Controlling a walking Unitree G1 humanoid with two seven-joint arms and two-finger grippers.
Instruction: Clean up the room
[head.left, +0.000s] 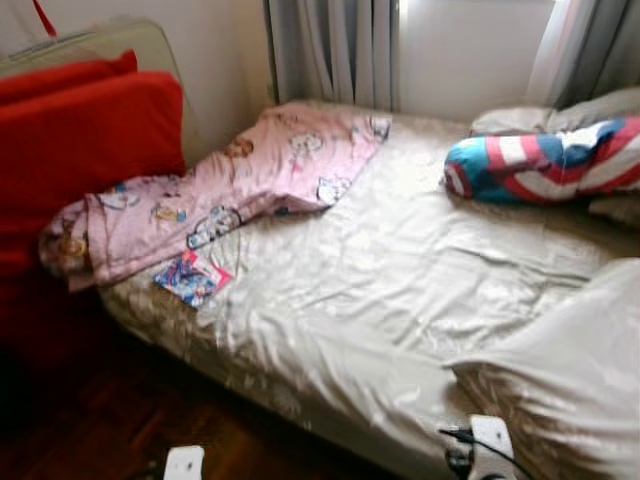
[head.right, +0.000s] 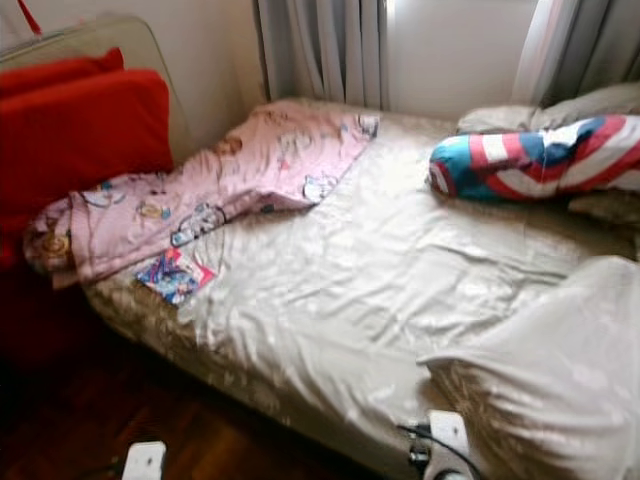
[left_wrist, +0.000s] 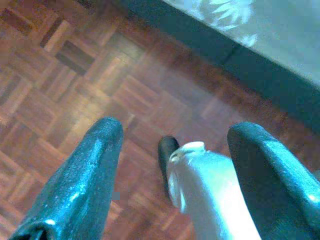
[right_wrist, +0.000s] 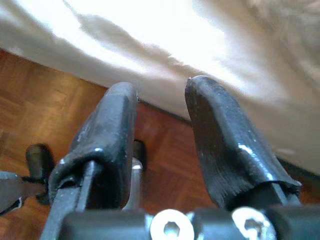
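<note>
A bed (head.left: 400, 300) with a rumpled cream sheet lies before me. A pink cartoon-print blanket (head.left: 230, 185) is crumpled across its far left corner, and a small colourful booklet (head.left: 193, 278) lies just below it near the bed's edge. A red, white and blue bolster (head.left: 545, 160) rests at the right by grey pillows (head.left: 540, 118). Both arms hang low. My left gripper (left_wrist: 170, 150) is open over the wooden floor (left_wrist: 60, 75). My right gripper (right_wrist: 160, 115) is open with nothing between its fingers, beside the bed's side.
Red cushions (head.left: 70, 140) are stacked left of the bed against the wall. Grey curtains (head.left: 330, 50) hang behind the bed. A cream pillow (head.left: 570, 370) lies on the near right corner. Dark parquet floor (head.left: 100, 420) runs along the bed's near side.
</note>
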